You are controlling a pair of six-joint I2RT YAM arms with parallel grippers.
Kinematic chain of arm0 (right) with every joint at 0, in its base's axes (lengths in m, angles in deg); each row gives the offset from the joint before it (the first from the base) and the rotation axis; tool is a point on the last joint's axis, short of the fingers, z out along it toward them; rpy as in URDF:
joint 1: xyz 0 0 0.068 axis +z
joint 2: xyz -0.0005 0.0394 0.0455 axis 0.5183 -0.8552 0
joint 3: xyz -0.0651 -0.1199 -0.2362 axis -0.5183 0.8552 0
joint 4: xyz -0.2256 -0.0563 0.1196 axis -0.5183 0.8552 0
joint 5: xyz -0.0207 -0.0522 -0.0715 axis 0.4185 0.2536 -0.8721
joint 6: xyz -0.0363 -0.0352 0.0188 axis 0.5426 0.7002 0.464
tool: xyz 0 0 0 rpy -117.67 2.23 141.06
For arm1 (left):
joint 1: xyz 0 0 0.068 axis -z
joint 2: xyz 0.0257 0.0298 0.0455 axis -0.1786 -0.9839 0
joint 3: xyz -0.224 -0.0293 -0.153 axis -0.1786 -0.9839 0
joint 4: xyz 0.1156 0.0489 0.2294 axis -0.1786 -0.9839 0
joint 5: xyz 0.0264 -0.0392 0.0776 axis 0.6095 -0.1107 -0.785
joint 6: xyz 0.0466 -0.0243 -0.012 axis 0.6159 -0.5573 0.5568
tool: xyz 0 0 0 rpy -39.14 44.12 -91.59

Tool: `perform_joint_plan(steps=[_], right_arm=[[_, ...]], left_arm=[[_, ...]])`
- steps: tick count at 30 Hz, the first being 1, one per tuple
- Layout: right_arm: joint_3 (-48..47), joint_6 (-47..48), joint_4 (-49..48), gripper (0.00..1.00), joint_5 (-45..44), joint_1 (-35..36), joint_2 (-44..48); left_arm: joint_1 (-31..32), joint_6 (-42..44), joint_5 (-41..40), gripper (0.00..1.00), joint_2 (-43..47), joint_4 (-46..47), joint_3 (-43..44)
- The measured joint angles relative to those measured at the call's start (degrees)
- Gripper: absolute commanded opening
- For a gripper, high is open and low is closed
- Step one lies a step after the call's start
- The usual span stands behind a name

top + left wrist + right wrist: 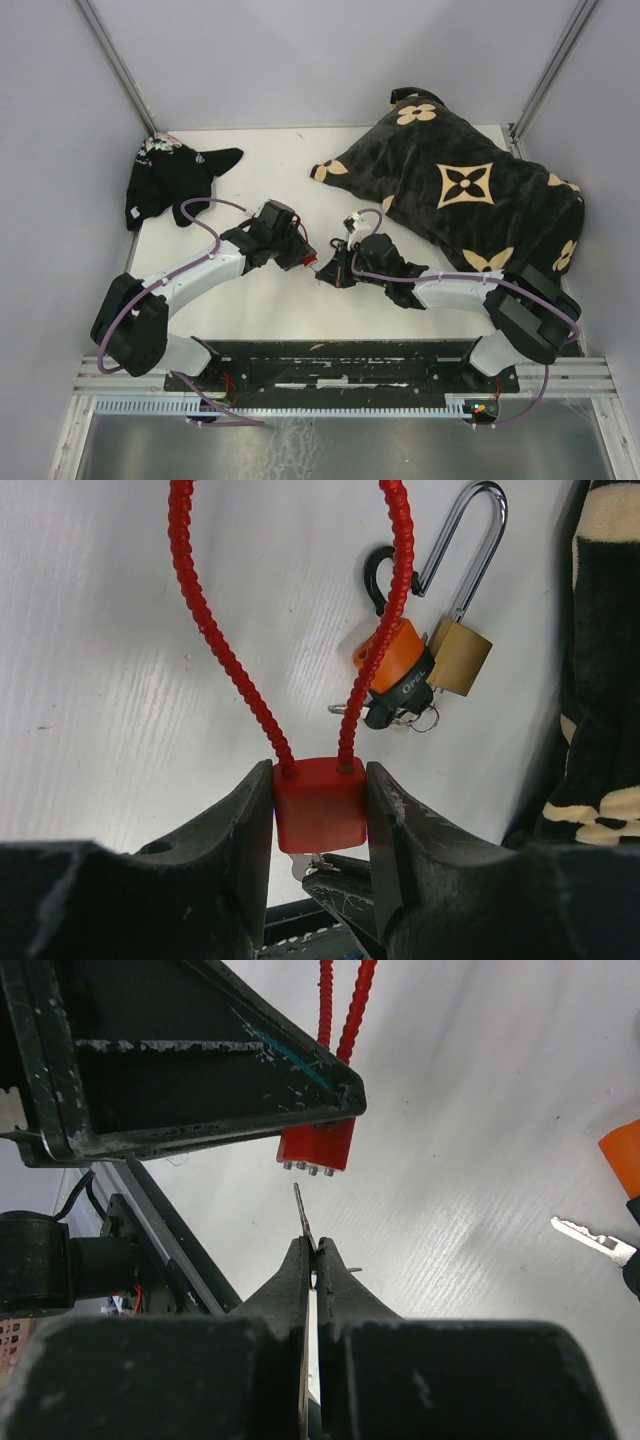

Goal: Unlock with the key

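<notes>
**Two tools clamped, key tip just under the lock**

Both tools are closed on something. The left tool (318,776) pinches the red plastic-bodied cable padlock (318,815) by its sides, above the white tabletop (260,300). The lock's red ribbed cable loop (215,645) runs away from the tool and is cut off at the frame edge. The right tool (313,1252) has its jaws pressed together on the small silver key (302,1210). Only the thin blade shows, because the bow is hidden between the fingers.

The right wrist view shows the lock's underside with a row of small metal studs. The key tip sits just short of it, with a sliver of tabletop between them. No keyhole can be made out. From the left wrist, only a scrap of silver peeks out beneath the lock body.

The top view shows the two tools meeting at mid-tabletop, but the lock there is only a red speck. It alone shows the whole black cushion with cream flower motifs (460,190) and a black patterned garment (170,180).

The left wrist alone shows a brass padlock with a steel shackle (460,658) beside an orange-and-black key fob (398,675).
</notes>
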Motion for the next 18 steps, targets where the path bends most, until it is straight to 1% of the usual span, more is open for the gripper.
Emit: perform_joint_plan(steps=[18], right_arm=[[-1.14, -1.73, 0.87, 0.01, -2.43, 0.0, -0.24]], left_arm=[[0.09, -1.05, 0.9, 0.04, 0.72, 2.14, -1.27]])
